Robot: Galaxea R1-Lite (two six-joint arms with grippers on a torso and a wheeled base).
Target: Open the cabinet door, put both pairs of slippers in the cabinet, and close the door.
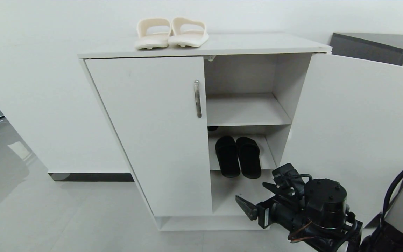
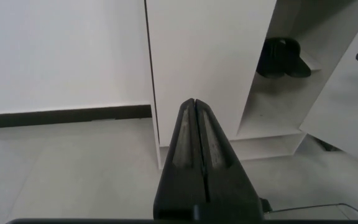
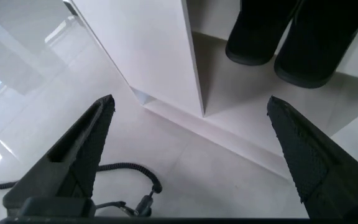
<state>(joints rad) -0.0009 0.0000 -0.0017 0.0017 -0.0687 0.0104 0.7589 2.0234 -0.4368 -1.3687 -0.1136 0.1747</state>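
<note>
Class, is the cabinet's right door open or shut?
Open: the right door stands swung wide, exposing the black slippers inside.

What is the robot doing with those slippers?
It is tidying slippers into the white cabinet. The right door is open, and the black pair sits on a lower shelf inside. The cream pair is on top of the cabinet, not yet put in. The right tool is open and empty, low by the open side.

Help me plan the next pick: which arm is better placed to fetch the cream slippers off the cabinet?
Probably right: the right hand is open by the open compartment; the left hand is shut, low before the closed door.
</note>
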